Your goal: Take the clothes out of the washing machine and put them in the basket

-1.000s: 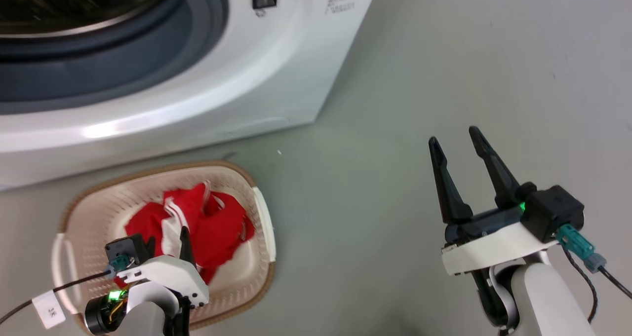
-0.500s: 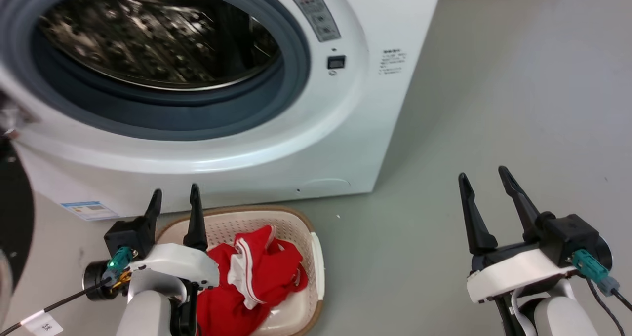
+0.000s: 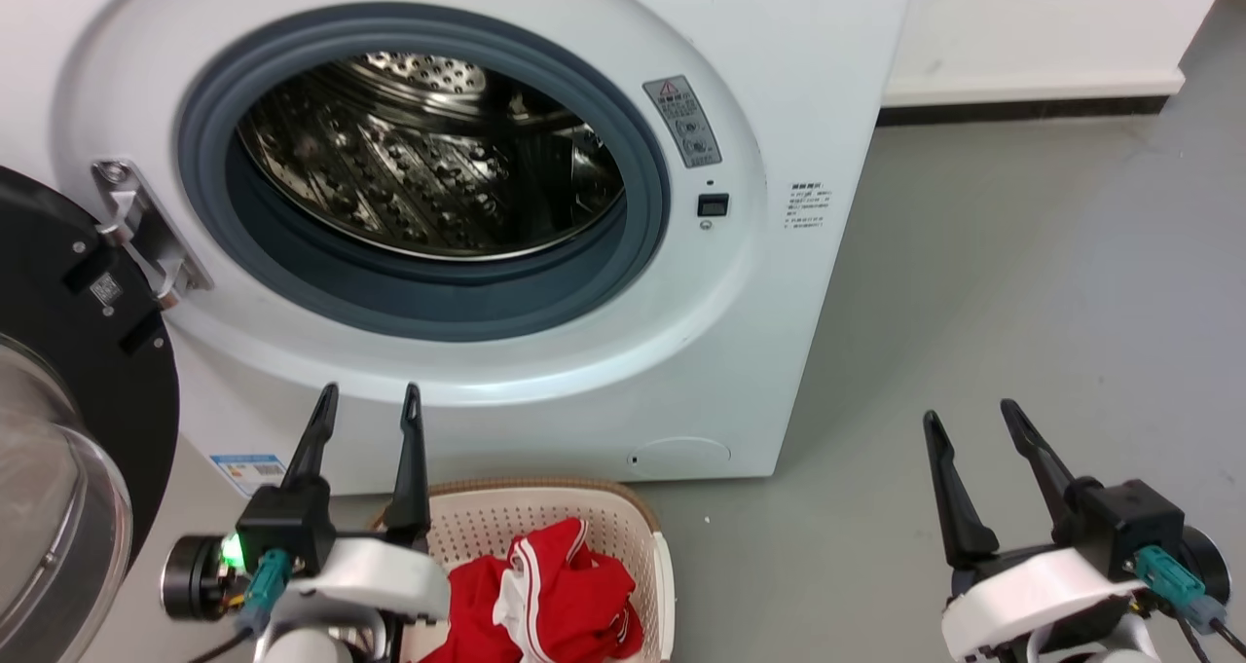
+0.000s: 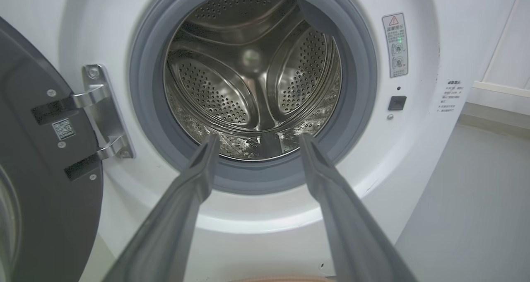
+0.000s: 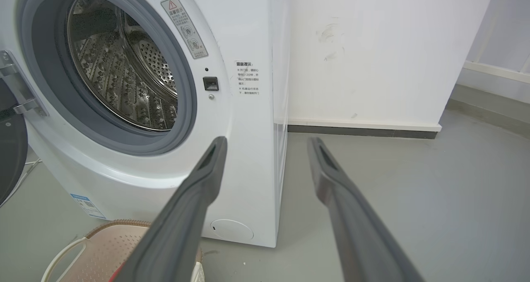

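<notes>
Head: clothes (image 3: 545, 600) in basket (image 3: 506, 525); L wrist: drum (image 4: 215, 91); L fingers (image 3: 409, 468), R fingers (image 3: 949, 493) apart.

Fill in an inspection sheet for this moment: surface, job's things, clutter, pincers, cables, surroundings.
Surface: grey floor, smooth.
Job's things: washer with its door swung open at left; the visible part of the drum is bare steel; red clothes lie in the basket, on the floor before the washer.
Clutter: nothing seen.
Pincers: left pincer open, holding nothing, pointing at the drum; right pincer open, holding nothing, over the floor.
Cables: left cable and right cable, teal plugs, at the wrists.
Surroundings: white wall with dark skirting.
</notes>
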